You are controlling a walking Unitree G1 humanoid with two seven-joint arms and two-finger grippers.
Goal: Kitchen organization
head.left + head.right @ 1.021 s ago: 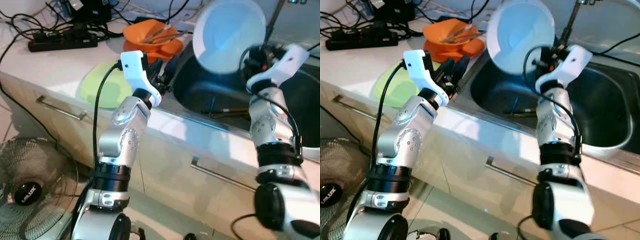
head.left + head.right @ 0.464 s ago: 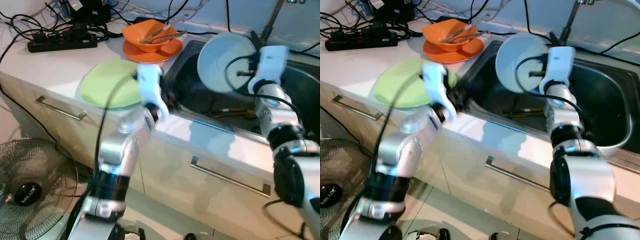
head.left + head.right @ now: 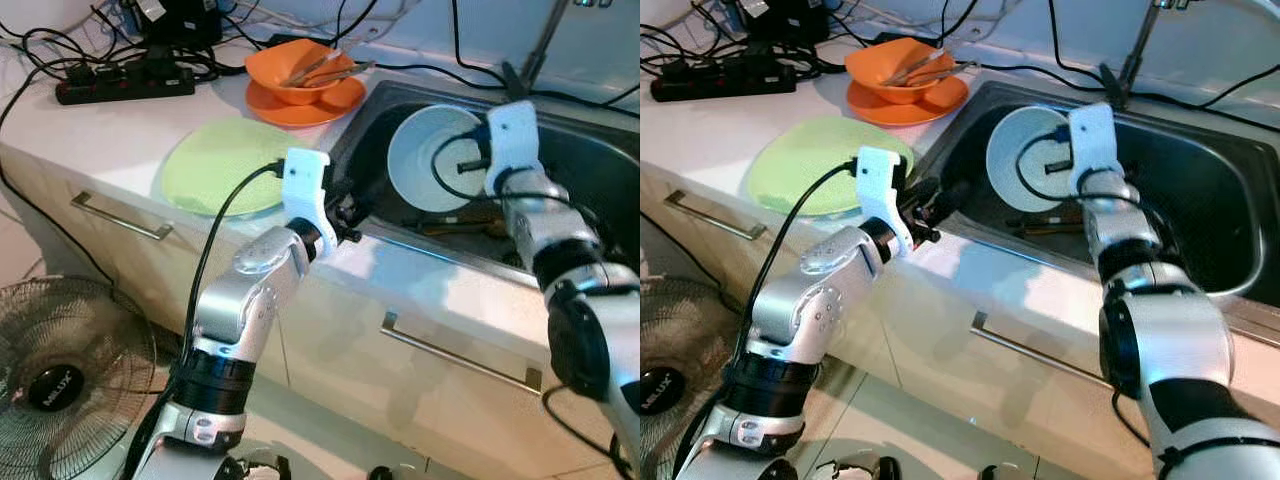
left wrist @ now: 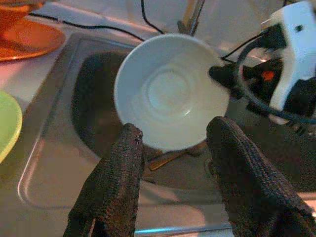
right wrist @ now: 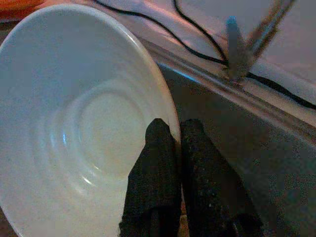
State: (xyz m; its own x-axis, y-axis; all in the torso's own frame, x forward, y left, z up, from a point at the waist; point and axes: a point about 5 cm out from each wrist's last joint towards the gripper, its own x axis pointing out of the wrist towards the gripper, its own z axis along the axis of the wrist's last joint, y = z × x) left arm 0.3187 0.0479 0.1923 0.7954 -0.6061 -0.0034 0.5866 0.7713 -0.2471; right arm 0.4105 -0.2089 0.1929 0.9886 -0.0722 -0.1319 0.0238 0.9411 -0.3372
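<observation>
1. Now the steel sink [image 3: 600,190] is sunk into the white surface [image 3: 120,130].
2. Over its basin the white bowl [image 3: 432,160] hangs tilted, open side toward the left pincer [image 4: 173,148].
3. Right pincer [image 5: 174,136] is clamped on the bowl's rim; the left, spread and empty, waits at the sink's near edge.

Change over the last second. The right pincer [image 5: 170,148], clamped on the rim of the white bowl [image 3: 435,160], has lowered it from high above the bench, where it covered the tap region, down into the sink [image 3: 600,170]; the bowl now sits tilted on edge, just above the utensils [image 3: 455,225] on the sink floor. The left pincer [image 4: 173,143] has dropped from beside the orange dishes to the sink's near rim, fingers [image 4: 121,173] spread, so the green plate [image 3: 215,165] is now mostly uncovered.
</observation>
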